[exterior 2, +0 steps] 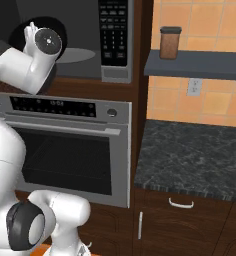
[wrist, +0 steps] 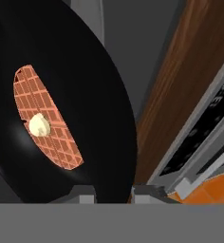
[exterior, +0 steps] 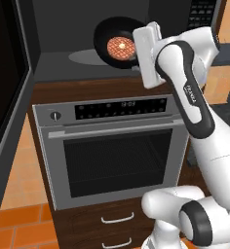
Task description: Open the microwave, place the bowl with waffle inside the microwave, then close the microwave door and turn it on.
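Robot arm holds a bowl of waffle at the open microwave (exterior: 53,39).

The microwave door (exterior: 7,107) stands swung wide to its left, above the steel oven (exterior: 112,146). The gripper (wrist: 114,192) is clamped on the rim of the tilted bowl with waffle (exterior: 118,43), just over the turntable (exterior: 85,57) inside.

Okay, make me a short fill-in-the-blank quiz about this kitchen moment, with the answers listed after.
1. The microwave door is swung ____.
2. The bowl with waffle, held tilted in the gripper, is at the mouth of the ____.
3. The pale dab on top of the waffle is coloured ____.
4. The dark-lidded jar stands on a ____ to the right of the keypad panel.

Missing words: open; microwave; yellow; shelf
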